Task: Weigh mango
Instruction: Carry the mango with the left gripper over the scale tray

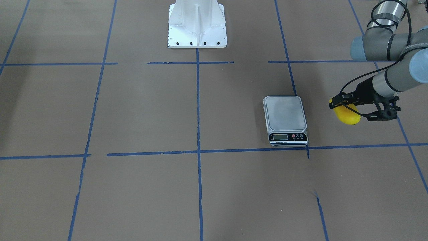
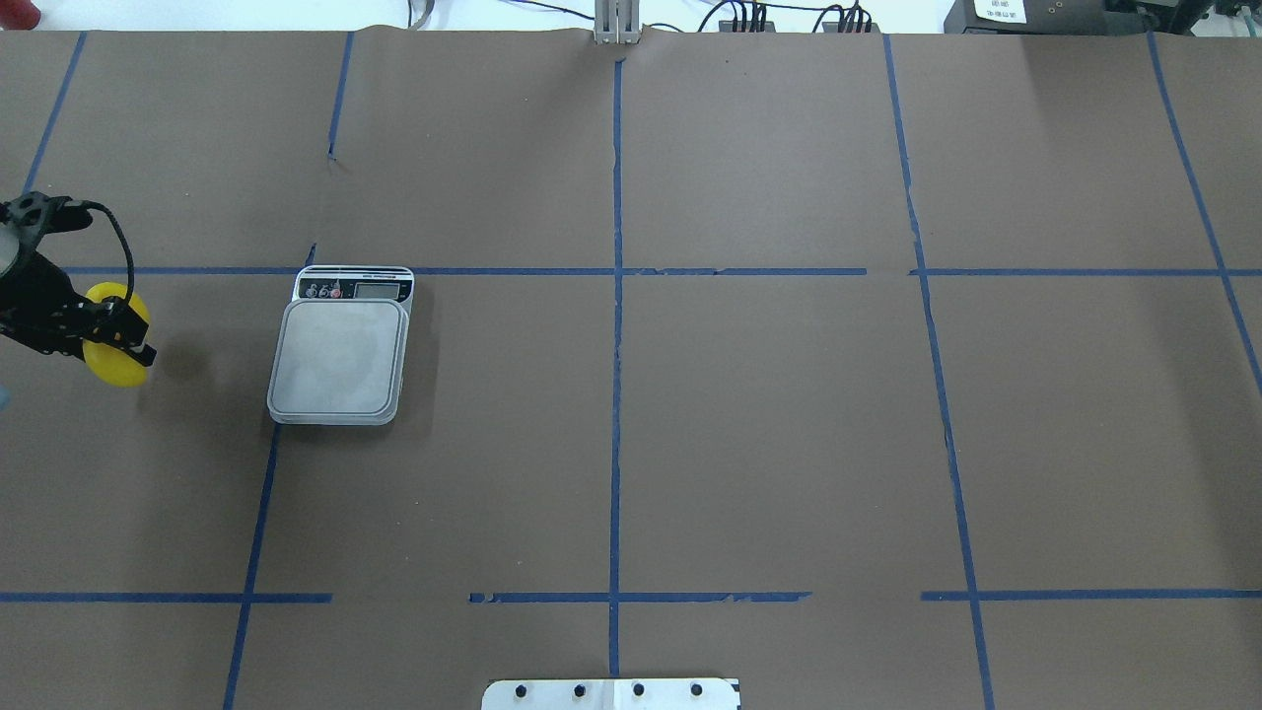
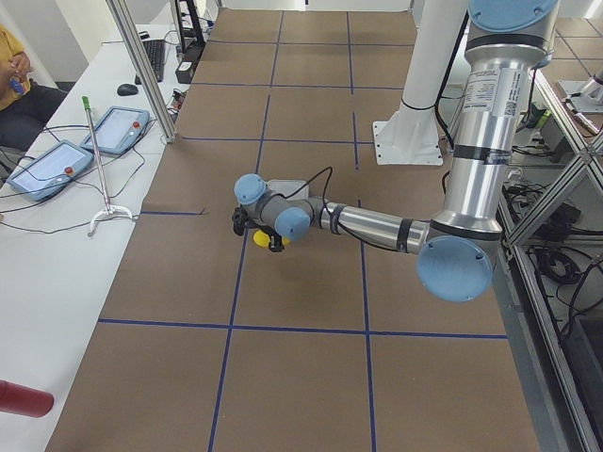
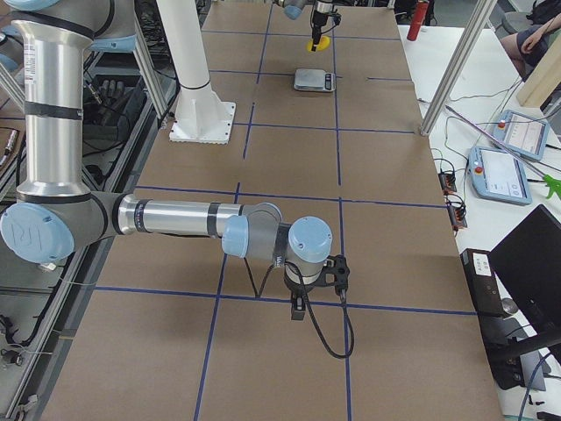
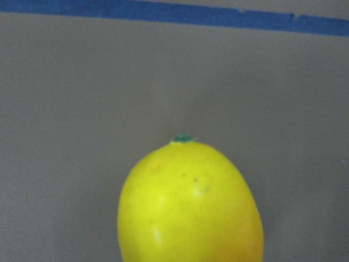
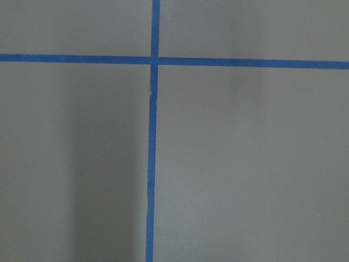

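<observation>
- My left jaws: clenched on mango [image 2: 114, 369], judged clear of worktop [image 2: 769, 444], far-left side.
- Scale [image 2: 340, 360]: near mango's right, platform bare.
- Step: carrying. Next: travel right, lower, release centrally.
- My right jaws: open, empty.

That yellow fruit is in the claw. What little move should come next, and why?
Probably carry it sideways until it hangs over the scale. The left gripper is shut on the mango, which seems to hang clear of the table beside the scale, and nothing lies on the scale yet.
</observation>
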`<state>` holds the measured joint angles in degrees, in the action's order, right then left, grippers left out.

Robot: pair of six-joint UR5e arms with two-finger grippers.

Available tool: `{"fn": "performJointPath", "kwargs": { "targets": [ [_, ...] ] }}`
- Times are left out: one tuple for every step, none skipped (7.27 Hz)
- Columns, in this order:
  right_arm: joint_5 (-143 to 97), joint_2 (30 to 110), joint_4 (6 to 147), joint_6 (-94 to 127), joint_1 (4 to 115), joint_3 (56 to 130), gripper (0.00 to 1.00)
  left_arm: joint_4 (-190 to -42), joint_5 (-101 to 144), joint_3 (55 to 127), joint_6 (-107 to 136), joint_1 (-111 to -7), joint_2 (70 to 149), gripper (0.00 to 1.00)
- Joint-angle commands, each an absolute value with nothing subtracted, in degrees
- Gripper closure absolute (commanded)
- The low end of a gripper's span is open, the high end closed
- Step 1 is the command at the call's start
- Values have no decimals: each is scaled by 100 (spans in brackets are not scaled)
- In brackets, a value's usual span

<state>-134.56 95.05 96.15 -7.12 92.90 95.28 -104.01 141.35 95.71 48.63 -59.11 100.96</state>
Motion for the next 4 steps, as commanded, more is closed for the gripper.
{"fn": "performJointPath", "kwargs": {
  "targets": [
    [-13456, 9510, 9615, -712, 9290, 9527, 0, -10257, 13828, 9712, 5842, -5269, 10773, 100],
    [-13456, 9501, 9615, -712, 9290, 9527, 0, -10292, 13425, 9660, 5784, -4986, 10845, 100],
    [-13456, 9510, 9615, -712, 9290, 9527, 0, -10353, 13395, 9633, 5627, -4705, 10846, 100],
    [-13456, 9510, 9615, -712, 9290, 9527, 0, -10362, 13395, 9624, 5303, -4546, 10863, 100]
  ]
}}
